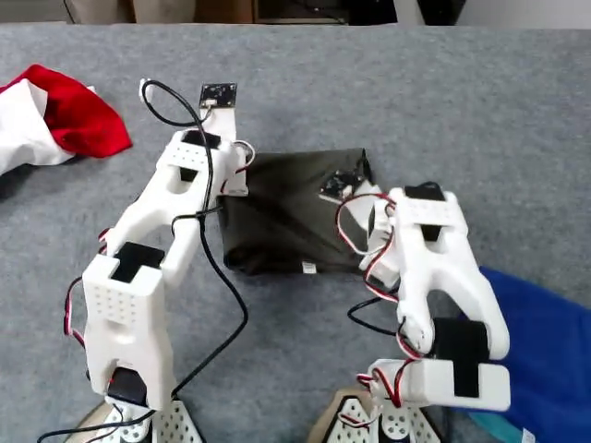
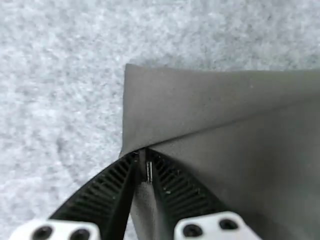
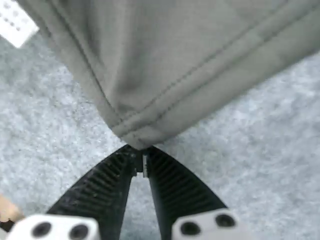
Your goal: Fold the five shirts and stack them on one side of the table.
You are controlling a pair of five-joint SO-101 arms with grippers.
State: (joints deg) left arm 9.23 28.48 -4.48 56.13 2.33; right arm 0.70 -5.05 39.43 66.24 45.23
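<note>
A dark olive shirt (image 1: 291,217), folded into a rectangle, lies in the middle of the grey table (image 1: 462,101). My left gripper (image 1: 231,180) is at the shirt's left edge. The left wrist view has the left gripper (image 2: 144,159) shut on a fold of the dark shirt (image 2: 210,120) near its corner. My right gripper (image 1: 367,214) is at the shirt's right edge. Seen from the right wrist, the right gripper (image 3: 141,159) is shut on a stitched hem corner of the shirt (image 3: 165,60), which is lifted a little off the table.
A red shirt (image 1: 78,115) and a white shirt (image 1: 23,134) lie crumpled at the far left. A blue shirt (image 1: 545,351) lies at the near right beside the right arm's base. A white label (image 3: 15,22) sticks out from the dark shirt's edge.
</note>
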